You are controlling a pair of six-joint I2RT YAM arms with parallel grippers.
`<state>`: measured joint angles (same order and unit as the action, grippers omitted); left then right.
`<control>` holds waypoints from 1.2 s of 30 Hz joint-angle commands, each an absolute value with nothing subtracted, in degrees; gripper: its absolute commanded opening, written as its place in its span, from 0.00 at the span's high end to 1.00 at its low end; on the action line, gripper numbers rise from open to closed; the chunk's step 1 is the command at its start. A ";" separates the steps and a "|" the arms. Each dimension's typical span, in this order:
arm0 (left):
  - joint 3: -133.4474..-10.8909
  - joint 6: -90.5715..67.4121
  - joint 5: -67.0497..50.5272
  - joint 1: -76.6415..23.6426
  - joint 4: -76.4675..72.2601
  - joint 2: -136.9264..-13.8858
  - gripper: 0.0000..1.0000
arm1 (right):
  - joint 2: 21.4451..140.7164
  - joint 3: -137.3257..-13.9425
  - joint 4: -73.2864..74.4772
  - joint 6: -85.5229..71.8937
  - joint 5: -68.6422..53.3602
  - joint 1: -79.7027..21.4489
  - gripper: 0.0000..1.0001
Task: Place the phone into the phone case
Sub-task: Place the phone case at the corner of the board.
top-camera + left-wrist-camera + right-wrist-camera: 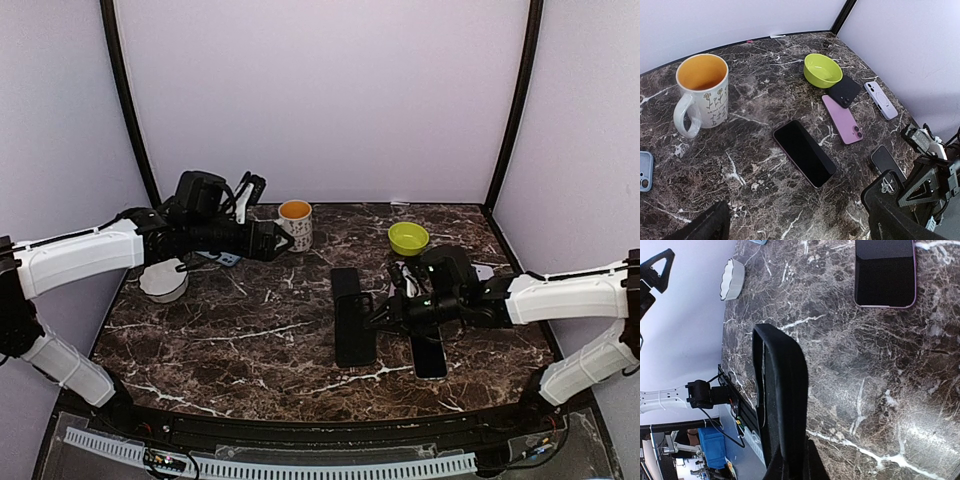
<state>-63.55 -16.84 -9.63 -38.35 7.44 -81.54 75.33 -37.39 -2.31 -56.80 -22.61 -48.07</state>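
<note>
The right jaws are clamped together on one edge of the black phone case (782, 405). From above, the case reads as a dark rectangle held roughly level. In the right wrist view it is a narrow curved strip seen edge-on. Whether it touches the marble surface (250, 330) I cannot tell. The right arm (560, 295) reaches in low from the right, its white forearm nearly level and pointing left. Its wrist is rolled over, so the surface fills the right side of its own camera's view. Near the case, toward the back wall, the phone (345, 282) lies flat with its dark screen up and a pinkish rim showing, free of both jaws.

The left jaws stand wide apart with nothing between them, hanging in the air just beside the mug (295, 224). The left arm (85, 255) comes in from the left, with its dark wrist section pointing toward the middle of the surface.

The mug is orange inside and carries line-drawn flowers; no lettering on it is legible. Further right sits a green bowl (822, 70). Just beside it a second black case (844, 91) overlaps a pink handset (841, 119) that lies back up with its lenses showing. A white case (881, 100) marked with a ring lies nearby, and a dark handset (430, 355) lies beside the right arm. A light-blue case (644, 171) and a white scalloped dish (163, 282) lie at the left.
</note>
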 commanded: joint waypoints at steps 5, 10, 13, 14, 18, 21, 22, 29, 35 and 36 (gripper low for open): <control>-63.65 -16.79 -10.46 -37.87 8.25 -82.15 0.01 | 79.84 -34.88 -11.88 -58.37 -25.56 -48.70 1.00; -63.87 -16.79 -11.03 -37.77 8.58 -83.26 0.01 | 82.37 -32.87 -15.20 -59.40 -26.58 -48.69 1.00; -64.06 -16.79 -11.30 -37.78 8.78 -83.87 0.01 | 83.48 -31.69 -17.41 -60.48 -26.93 -48.77 1.00; -64.07 -16.79 -11.39 -37.79 8.78 -83.95 0.01 | 83.76 -31.32 -18.08 -60.81 -26.99 -48.79 1.00; -64.14 -16.77 -11.73 -37.69 8.79 -84.26 0.01 | 85.46 -30.51 -20.32 -61.92 -27.16 -49.16 1.00; -64.23 -16.64 -11.87 -37.69 8.96 -84.53 0.01 | 86.68 -30.14 -21.39 -62.54 -27.19 -49.85 1.00; -64.22 -16.62 -11.87 -37.64 8.96 -84.50 0.01 | 87.07 -30.01 -21.89 -62.88 -27.16 -50.10 1.00; -64.25 -16.55 -12.04 -37.58 9.10 -84.78 0.01 | 89.18 -29.11 -23.87 -64.10 -27.27 -50.89 1.00; -64.44 -16.33 -12.18 -37.58 9.19 -85.02 0.01 | 90.06 -29.18 -20.95 -63.81 -26.08 -50.91 1.00; -64.48 -16.30 -12.20 -37.56 9.28 -85.11 0.01 | 90.11 -29.10 -20.50 -63.85 -25.77 -50.96 1.00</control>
